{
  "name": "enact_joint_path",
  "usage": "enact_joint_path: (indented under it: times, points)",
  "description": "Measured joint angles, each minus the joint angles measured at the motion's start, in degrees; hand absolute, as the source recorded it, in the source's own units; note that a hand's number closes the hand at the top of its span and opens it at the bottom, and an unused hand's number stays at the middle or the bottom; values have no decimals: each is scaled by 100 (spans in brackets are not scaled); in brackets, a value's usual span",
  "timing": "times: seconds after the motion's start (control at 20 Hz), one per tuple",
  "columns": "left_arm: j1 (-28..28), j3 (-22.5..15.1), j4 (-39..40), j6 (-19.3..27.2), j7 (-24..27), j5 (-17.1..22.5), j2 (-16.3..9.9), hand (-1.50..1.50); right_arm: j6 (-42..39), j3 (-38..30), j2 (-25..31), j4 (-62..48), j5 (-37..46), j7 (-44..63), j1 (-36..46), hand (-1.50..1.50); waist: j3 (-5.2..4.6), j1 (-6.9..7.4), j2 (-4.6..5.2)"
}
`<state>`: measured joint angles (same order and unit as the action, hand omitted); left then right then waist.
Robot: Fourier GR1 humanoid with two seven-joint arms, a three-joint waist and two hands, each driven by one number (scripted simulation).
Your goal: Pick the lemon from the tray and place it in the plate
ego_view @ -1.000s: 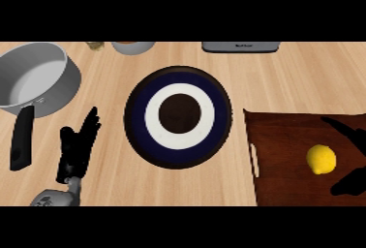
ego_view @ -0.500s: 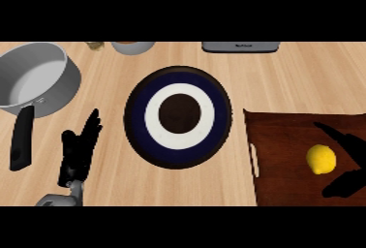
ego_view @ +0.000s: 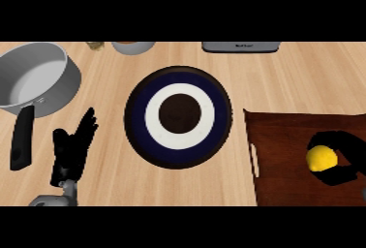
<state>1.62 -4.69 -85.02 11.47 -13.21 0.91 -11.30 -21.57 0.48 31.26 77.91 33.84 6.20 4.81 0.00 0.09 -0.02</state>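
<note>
The right hand [ego_view: 342, 160] has closed in, fingers now curling around the lemon [ego_view: 321, 158] on the tray [ego_view: 286, 160] at four o'clock. A lift toward the plate [ego_view: 178, 116] seems next. The left hand [ego_view: 71, 147] rests open at eight o'clock.

This is a kitchen. A grey pot [ego_view: 36, 77] with a black handle sits on the wooden table [ego_view: 286, 82]. A round plate [ego_view: 178, 116] and a brown tray [ego_view: 286, 160] are there too.

I see pale matt wood-grain counter [ego_view: 286, 82]. Dark reddish wood tray [ego_view: 286, 160], lower right. Pot [ego_view: 36, 77] upper left: brushed grey metal, matt black handle. Plate [ego_view: 178, 160] looks smooth, glazed. Lemon [ego_view: 321, 158] skin matt.
</note>
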Motion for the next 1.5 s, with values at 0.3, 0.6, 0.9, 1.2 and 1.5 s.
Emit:
enact_joint_path:
  times: [0.3,0.6,0.9,1.2,1.5]
  points:
    - [105,-78,144,46,54,-185,167,0,490,449,-673,393,688,584,309,150,-9,86,5]
    - [283,-295,191,-113,59,-241,215,0,1135,1612,-2146,541,1914,2106,1361,150,-53,626,39]
    - [450,-427,275,-150,12,-291,311,0,1762,2613,-2867,323,3112,3802,2514,150,-46,779,37]
    - [528,-465,376,-166,21,-322,345,0,2379,3444,-3051,77,3924,5292,3727,150,-33,813,19]
    - [629,-365,437,-161,-27,-299,307,0,2504,3795,-3046,-296,4348,5971,4646,150,-25,746,29]
